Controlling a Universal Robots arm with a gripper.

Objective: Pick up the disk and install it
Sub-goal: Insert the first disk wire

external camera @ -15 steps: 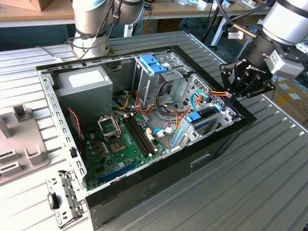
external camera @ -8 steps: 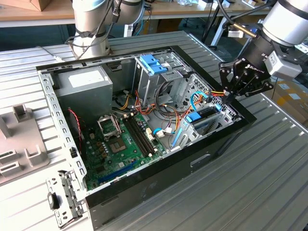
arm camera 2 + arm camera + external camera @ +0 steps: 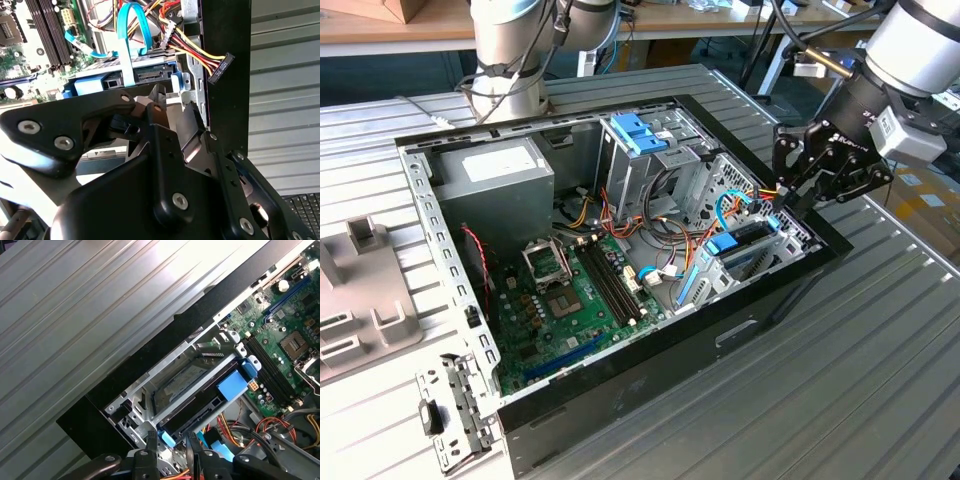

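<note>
The disk (image 3: 748, 238) lies in the drive bay at the corner of the open computer case (image 3: 790, 290) on the exterior view's right. Its blue side bracket (image 3: 232, 386) faces the motherboard. In the first wrist view the disk (image 3: 192, 410) sits as a dark slab under the bay's metal rails. The second wrist view shows the disk's connector end (image 3: 150, 75). My gripper (image 3: 788, 200) hovers just above that end of the bay, beside the case wall. Its fingers (image 3: 150, 442) stand apart with nothing gripped between them, and a small light-blue tab (image 3: 167, 438) lies below the gap. The gripper (image 3: 175, 107) is partly open.
A loose power plug on yellow, red and black wires (image 3: 220, 67) hangs by the case wall near my fingers. A blue data cable (image 3: 127, 45) loops over the bay. Motherboard (image 3: 570, 300), grey power-supply box (image 3: 495, 175) and a cage with light-blue latches (image 3: 640, 135) lie inside. Another arm's base (image 3: 510, 60) stands behind.
</note>
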